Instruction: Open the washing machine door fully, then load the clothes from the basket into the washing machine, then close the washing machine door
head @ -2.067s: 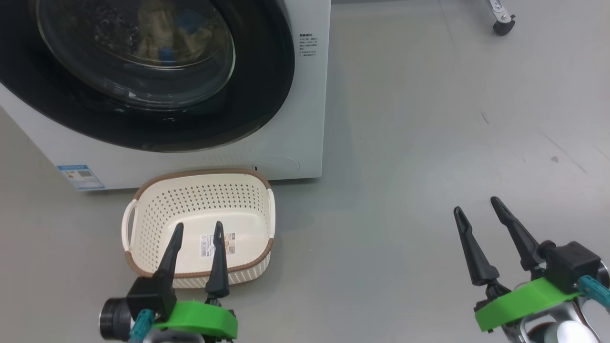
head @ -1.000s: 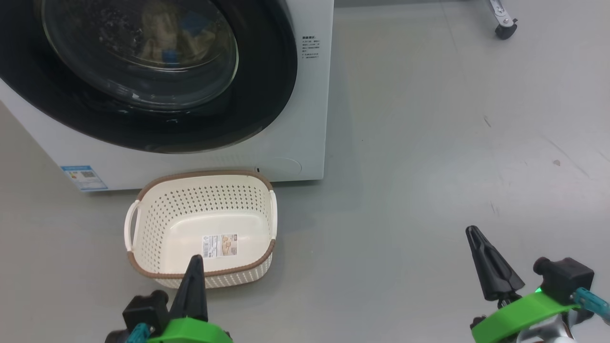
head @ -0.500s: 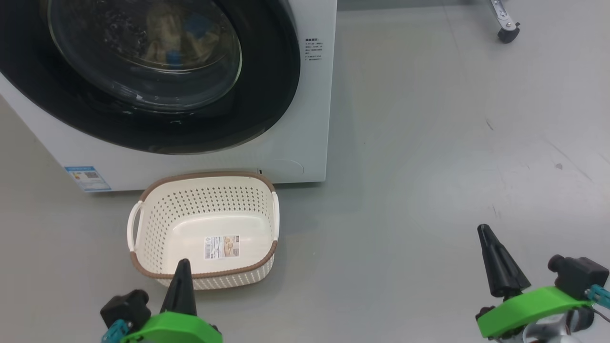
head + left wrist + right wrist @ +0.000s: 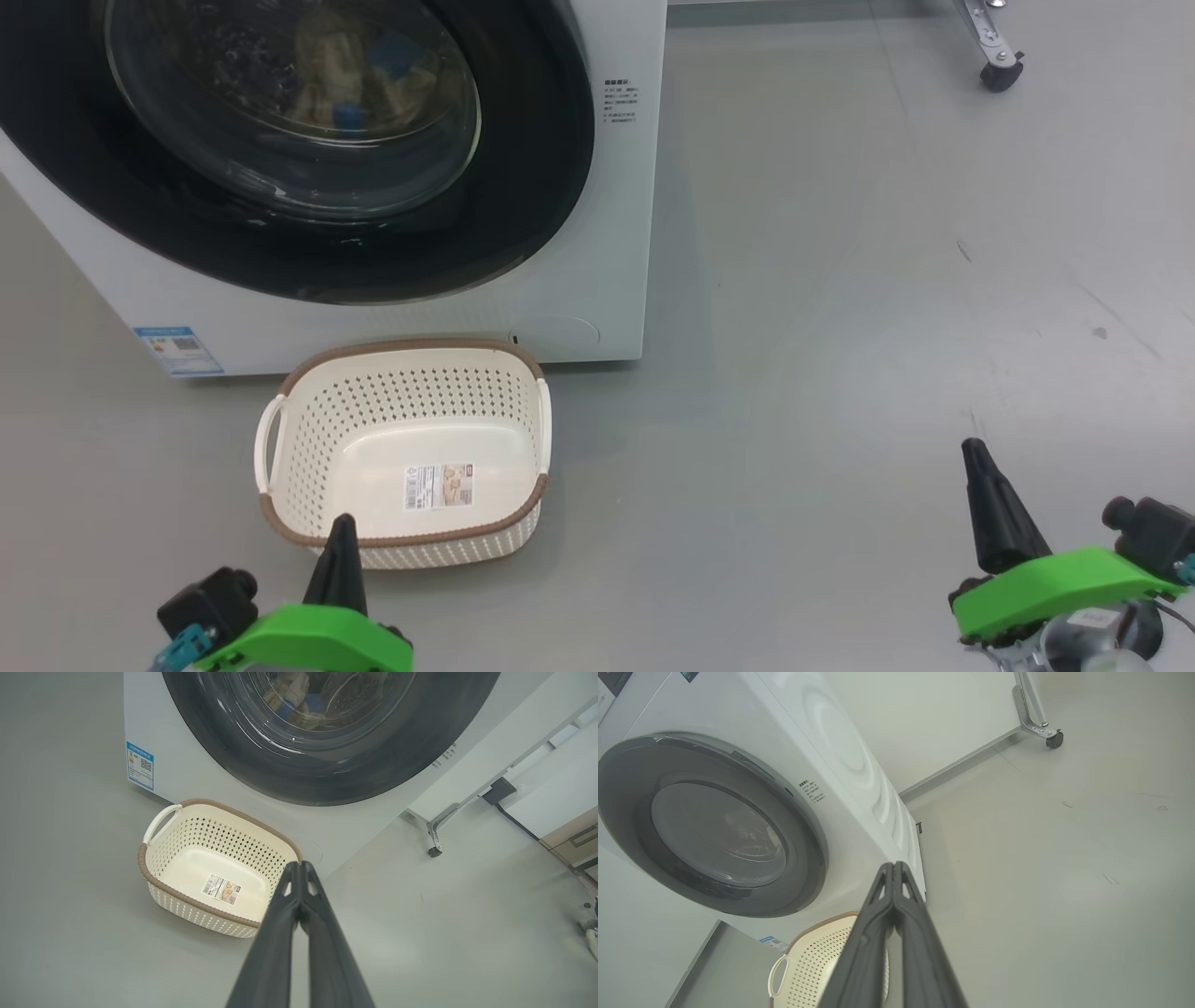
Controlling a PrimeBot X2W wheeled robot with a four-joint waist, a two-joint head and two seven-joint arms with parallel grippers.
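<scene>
The washing machine (image 4: 597, 233) (image 4: 859, 779) is a white front-loader, and its door (image 4: 523, 187) (image 4: 261, 772) (image 4: 798, 826) sits flush against it, closed. Cream and blue clothes (image 4: 350, 79) (image 4: 294, 704) show through the door glass, inside the drum. On the floor in front stands the cream basket (image 4: 411, 546) (image 4: 163, 858) (image 4: 803, 970), holding nothing but a label sticker on its floor. My left gripper (image 4: 342, 527) (image 4: 299, 864) is shut and empty, just in front of the basket's near rim. Far to the right, well above the floor, my right gripper (image 4: 973, 453) (image 4: 893, 864) is shut and empty.
Grey floor (image 4: 840, 327) stretches wide to the right of the machine. A metal leg with a caster (image 4: 999, 70) (image 4: 1052, 739) stands at the far right. A blue label (image 4: 177, 347) marks the machine's lower left front corner.
Both grippers have drawn back toward the bottom of the head view, the left one away from the basket. The camera has shifted slightly. Two seconds ago both grippers stood open; now both are shut.
</scene>
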